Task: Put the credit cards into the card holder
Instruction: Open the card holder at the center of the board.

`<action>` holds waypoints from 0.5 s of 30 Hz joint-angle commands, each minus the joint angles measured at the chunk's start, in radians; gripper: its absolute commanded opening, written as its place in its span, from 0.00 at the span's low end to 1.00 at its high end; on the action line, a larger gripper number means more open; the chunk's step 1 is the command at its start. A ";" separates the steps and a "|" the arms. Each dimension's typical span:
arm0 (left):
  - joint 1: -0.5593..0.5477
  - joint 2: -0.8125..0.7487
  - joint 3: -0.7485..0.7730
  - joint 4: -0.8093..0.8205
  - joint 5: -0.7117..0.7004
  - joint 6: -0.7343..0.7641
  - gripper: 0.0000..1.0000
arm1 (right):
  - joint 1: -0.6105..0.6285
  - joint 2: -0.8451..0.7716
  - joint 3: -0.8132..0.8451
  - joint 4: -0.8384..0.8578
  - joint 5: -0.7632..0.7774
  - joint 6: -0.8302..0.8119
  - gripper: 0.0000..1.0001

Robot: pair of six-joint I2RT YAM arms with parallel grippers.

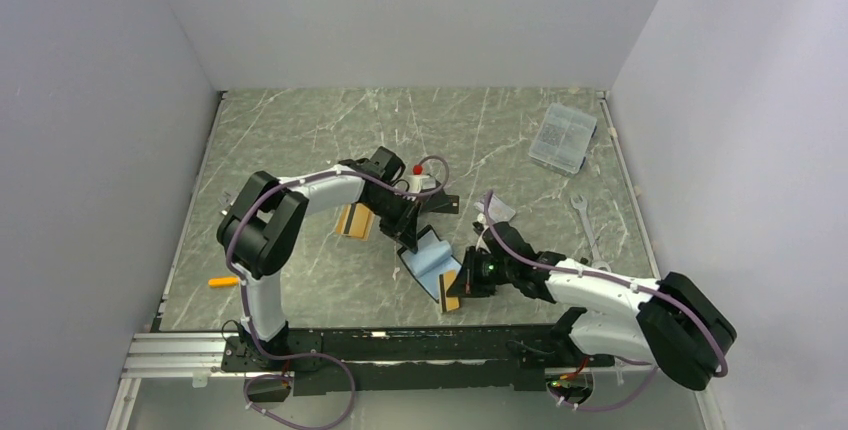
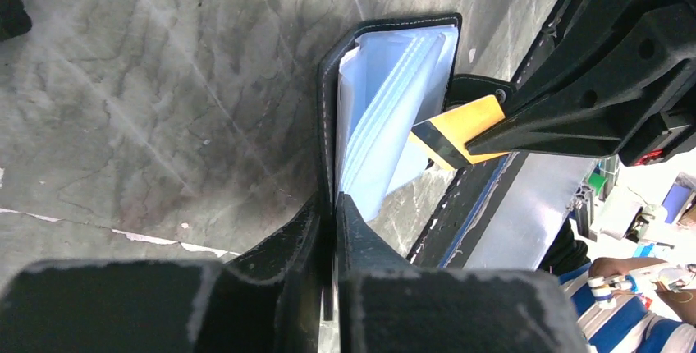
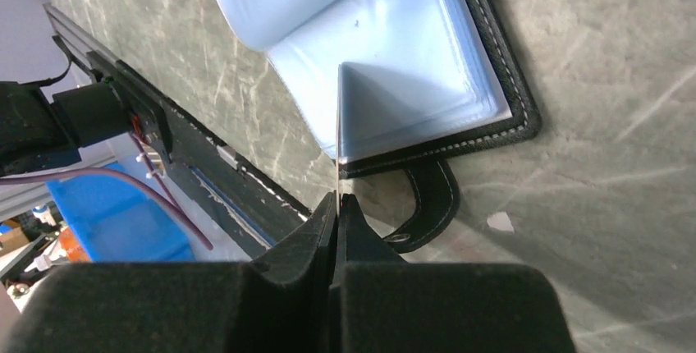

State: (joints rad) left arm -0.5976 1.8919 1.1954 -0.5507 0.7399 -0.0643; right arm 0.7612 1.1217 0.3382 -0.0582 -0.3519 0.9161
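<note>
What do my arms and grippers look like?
The left arm and right arm have white links, bulky black joints and purple cables looped along them. A small green light glows near the right wrist. The left gripper and right gripper are black, with wedge-shaped fingers scuffed pale at the edges.

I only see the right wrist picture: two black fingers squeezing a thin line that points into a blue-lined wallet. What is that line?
Observer: An orange-gold card, edge-on to you. The left wrist view shows its flat face and a dark stripe.
Operator: Does anything hold the wallet?
Observer: Yes. The left gripper pinches its black edge, out of your picture.
Operator: Any other cards around?
Observer: From above, a second orange card lies on the table, left of the wallet.
</note>
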 commanded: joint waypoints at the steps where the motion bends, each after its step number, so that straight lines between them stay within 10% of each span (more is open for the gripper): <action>1: 0.007 0.017 0.023 -0.030 0.061 0.040 0.19 | 0.004 0.038 0.021 0.120 -0.005 -0.013 0.00; 15: 0.008 0.044 0.093 -0.123 0.210 0.138 0.49 | 0.002 0.127 0.111 0.193 -0.007 -0.061 0.00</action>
State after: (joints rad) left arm -0.5896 1.9381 1.2469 -0.6533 0.8803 0.0315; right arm 0.7612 1.2350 0.4019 0.0727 -0.3511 0.8806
